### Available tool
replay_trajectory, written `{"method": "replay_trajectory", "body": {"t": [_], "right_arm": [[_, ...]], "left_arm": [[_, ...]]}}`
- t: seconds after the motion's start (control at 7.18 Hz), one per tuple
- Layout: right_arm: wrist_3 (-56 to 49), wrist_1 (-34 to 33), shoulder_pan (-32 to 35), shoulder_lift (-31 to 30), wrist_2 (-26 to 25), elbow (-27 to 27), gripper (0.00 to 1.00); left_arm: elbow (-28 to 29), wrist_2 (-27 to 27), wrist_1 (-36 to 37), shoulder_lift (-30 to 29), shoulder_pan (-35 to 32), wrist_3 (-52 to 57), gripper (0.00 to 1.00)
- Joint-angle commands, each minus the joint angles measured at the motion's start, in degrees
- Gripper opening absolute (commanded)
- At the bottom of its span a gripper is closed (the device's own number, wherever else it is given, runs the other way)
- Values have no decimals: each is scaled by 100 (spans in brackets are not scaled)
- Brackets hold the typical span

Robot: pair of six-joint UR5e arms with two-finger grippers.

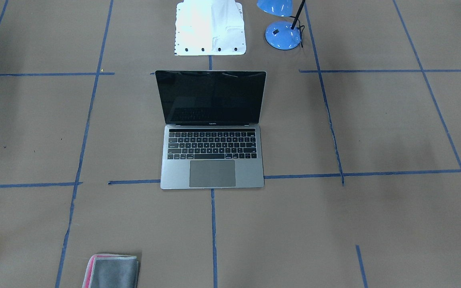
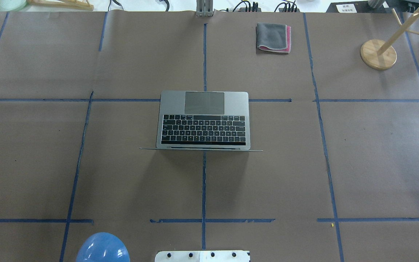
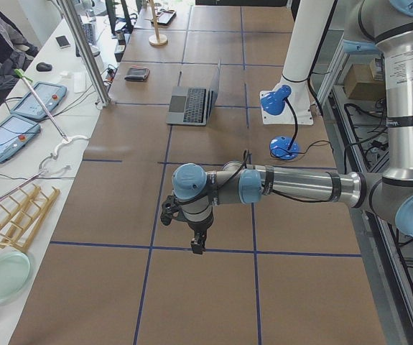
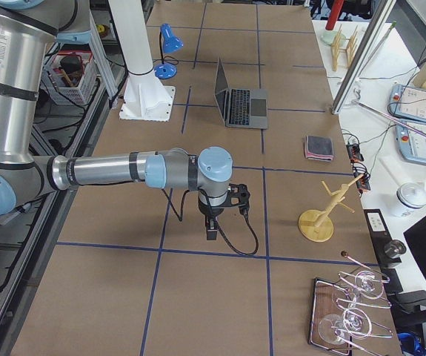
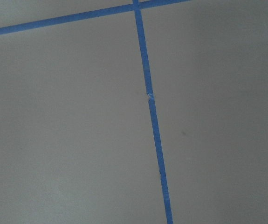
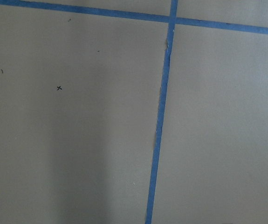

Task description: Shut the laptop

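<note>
This is a robotics lab. The long brown-paper-covered bench [image 2: 376, 163] is ruled into squares with blue tape lines [image 2: 203, 189]. Two grey-and-blue jointed industrial arms reach over it, the left arm [image 3: 299, 185] and the right arm [image 4: 101, 170], with a white mounting column [image 4: 135, 52] between them. A white side table [image 3: 5, 183] carries blue-edged touchscreen control pendants [image 3: 39, 100]. Silver aluminium frame posts [image 3: 84, 50] rise beside it, and black cable plugs [image 2: 249, 6] line the bench's far edge.
</note>
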Motion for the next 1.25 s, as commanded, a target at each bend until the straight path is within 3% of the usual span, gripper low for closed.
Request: {"method": "replay_trajectory", "body": {"t": [0.0,0.56,0.7,0.98,1.11], "right_arm": [[0,0,-1,1,0,0,100],[-9,9,-1,62,0,314,100],[0,9,-1,62,0,482,100],[9,9,-53,193,17,746,98],[-17,0,-158,499,9,747,98]], "left_arm": [[9,13,0,-35,17,-9,100],[-140,13,-9,-26,18,-9,100],[-193,-39,-87,-183,26,-44,100],[-36,-30,-919,-640,44,-70,100],[139,-65,-888,-876,53,-79,100]]}}
